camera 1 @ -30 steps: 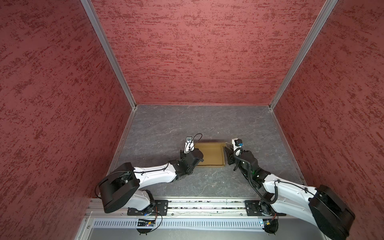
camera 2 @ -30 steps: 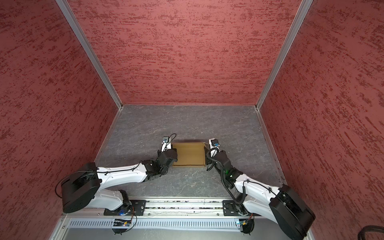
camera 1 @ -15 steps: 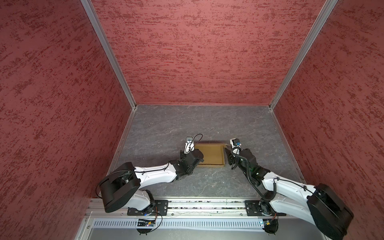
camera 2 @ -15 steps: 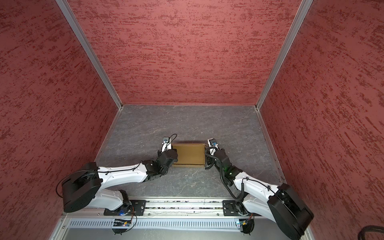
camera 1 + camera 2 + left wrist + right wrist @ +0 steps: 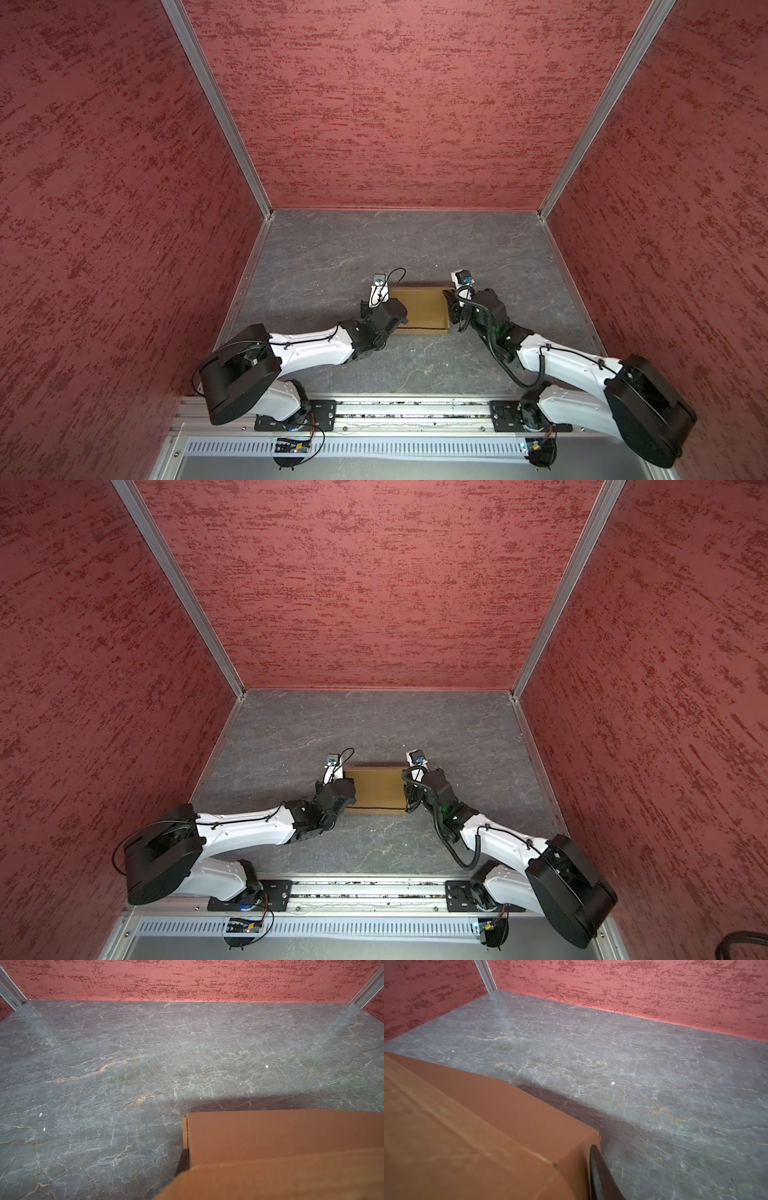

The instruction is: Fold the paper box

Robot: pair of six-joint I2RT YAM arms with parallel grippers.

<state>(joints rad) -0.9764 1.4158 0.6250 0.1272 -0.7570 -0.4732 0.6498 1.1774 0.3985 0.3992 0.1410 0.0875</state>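
**Figure.** Paper box [image 5: 419, 309], already a shallow rectangle, held above the tabletop [image 5: 374, 245] near its front middle, between the two end effectors.

The left end effector [image 5: 392, 318] is at the box's left end with its jaws closed; whether they pinch cardboard is hidden. The right end effector [image 5: 455, 311] is at the right end, one finger [image 5: 600, 1178] just outside the end wall; its opening cannot be told. Risk: uneven pressure could tilt the light box or let an unglued flap spring open.

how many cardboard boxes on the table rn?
1. The paper box is held above the table near its front middle, between the left arm and the right arm. Another hidden under the arms is unlikely.
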